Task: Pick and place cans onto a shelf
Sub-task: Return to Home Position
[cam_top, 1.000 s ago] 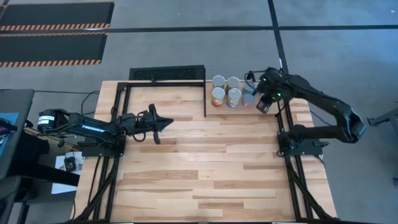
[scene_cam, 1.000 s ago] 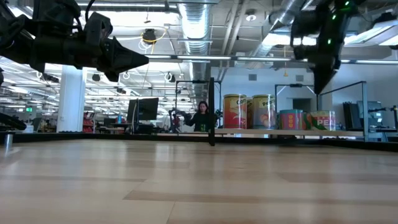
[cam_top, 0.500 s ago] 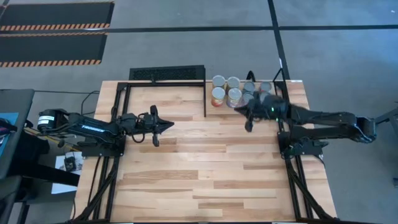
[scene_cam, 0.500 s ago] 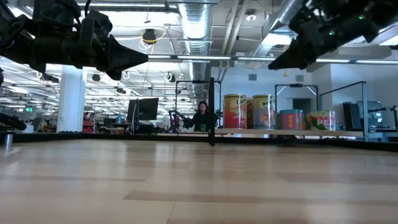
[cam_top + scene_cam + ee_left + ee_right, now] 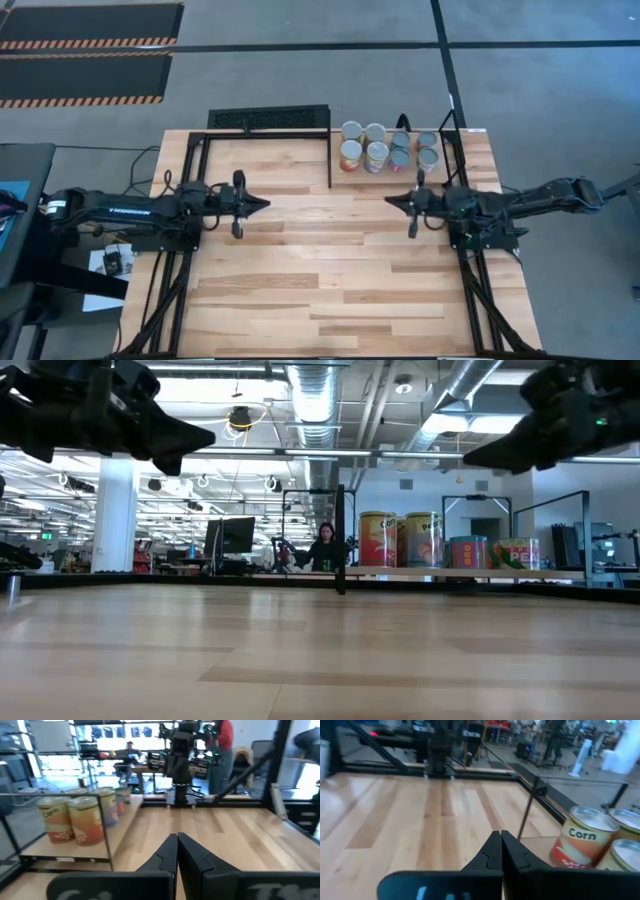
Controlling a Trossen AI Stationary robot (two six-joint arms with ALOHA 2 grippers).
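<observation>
1. You had all eight cans standing upright on the shelf at the far edge of the table. They stood in two rows of four, just right of the black divider post.
2. The four cans nearest the post were the taller ones, with yellow and red labels, the Corn can among them. The four farther right were shorter.
3. Your left gripper hung above the table's left half, pointing toward the middle, with its fingers pressed together on nothing.
4. Your right gripper faced it from the right half, near the shelf's front edge but apart from every can. Its fingers were likewise closed and held nothing.
5. The two gripper tips were well apart across the table's middle.
6. Beyond the table, a person showed far back in the room.
</observation>
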